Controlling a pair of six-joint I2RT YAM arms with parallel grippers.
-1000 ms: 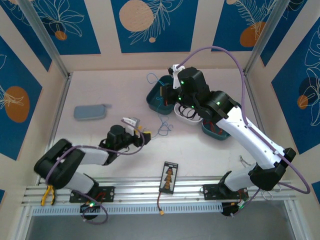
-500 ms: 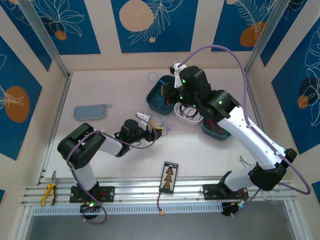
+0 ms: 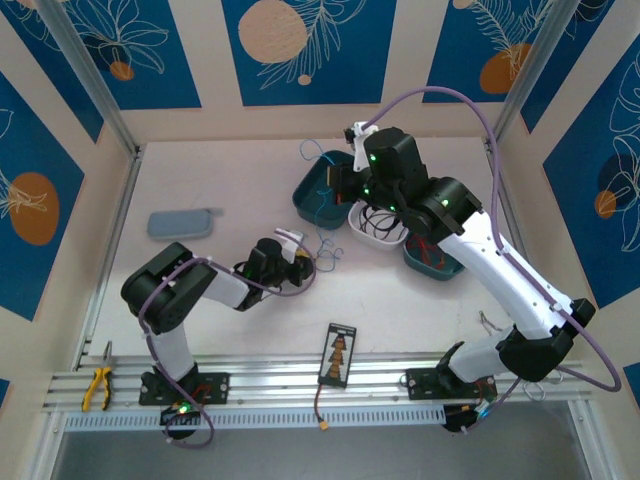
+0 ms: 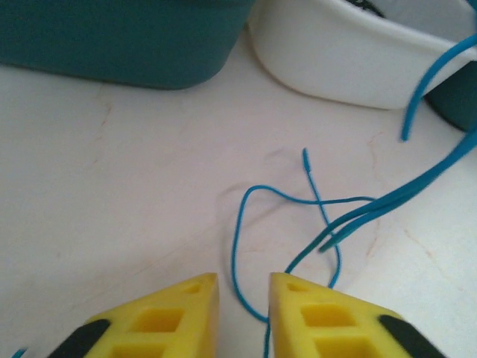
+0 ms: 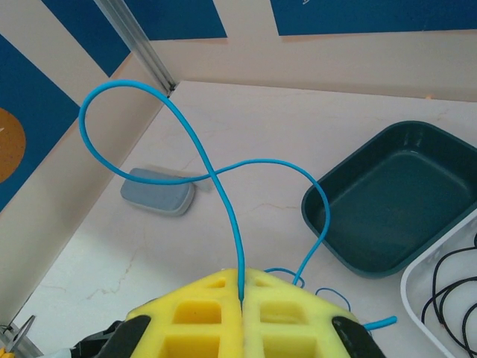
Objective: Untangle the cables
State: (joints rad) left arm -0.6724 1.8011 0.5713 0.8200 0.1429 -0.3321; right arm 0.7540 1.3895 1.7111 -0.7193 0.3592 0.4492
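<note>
Two tools are seen from above: the left tool (image 3: 308,268) is set low near the middle of the worktop (image 3: 220,170), and the right tool (image 3: 338,185) is poised over the teal tray (image 3: 305,205) toward the far edge. Between them the blue cable (image 3: 325,250) is strung. Its loose loops lie just beyond the left tool, on its far-right side, so the left arm is judged the nearer.

At the left wrist, the jaws are held at a narrow gap, not pressed together. One strand of a crossed loop is led into that gap, and the loop stretches away toward the white tray (image 4: 335,67).

At the right wrist, the tool is pressed together on the blue cable, which rises from the seam in a crossed loop.
</note>
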